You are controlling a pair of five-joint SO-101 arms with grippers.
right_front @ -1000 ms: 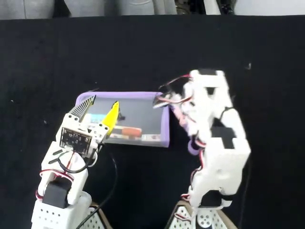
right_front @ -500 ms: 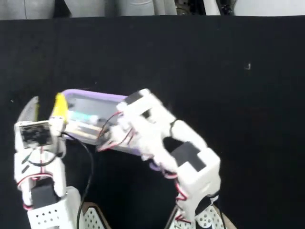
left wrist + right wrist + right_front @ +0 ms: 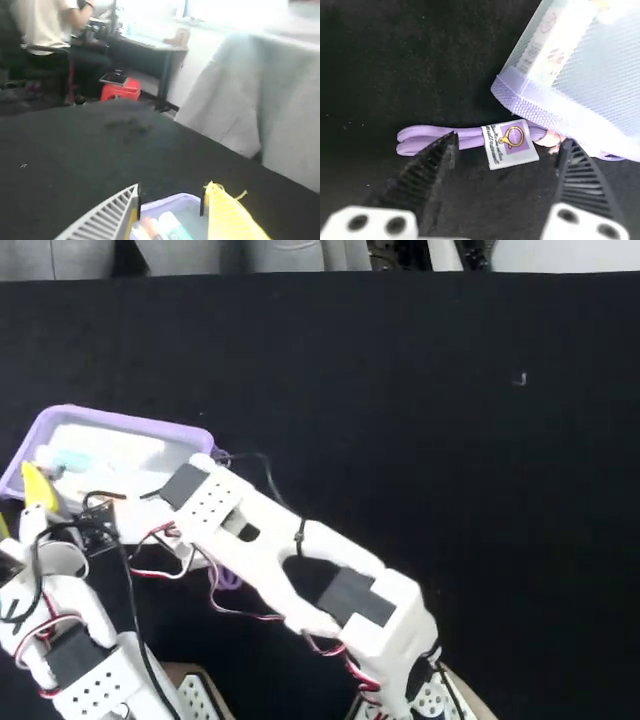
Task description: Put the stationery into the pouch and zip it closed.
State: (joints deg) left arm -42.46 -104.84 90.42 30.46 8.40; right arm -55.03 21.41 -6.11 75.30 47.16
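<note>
Now the pouch (image 3: pixel 120 421) is lying at the left edge of the high view on the black tabletop (image 3: pixel 450 440), with stationery (image 3: pixel 85 455) showing through its clear side. The left pincer (image 3: pixel 171 192) is standing released, its grey finger (image 3: pixel 107 216) and yellow finger (image 3: pixel 227 216) spread wide with the pouch's end showing between them. The right pincer (image 3: pixel 509 142) is also gaping open, hovering just above the pouch's purple strap (image 3: pixel 435 137) and its label (image 3: pixel 512 140), which are lying on the tabletop beside the pouch's corner. The right arm (image 3: pixel 260 540) is lying stretched from the lower middle of the high view towards the pouch.
</note>
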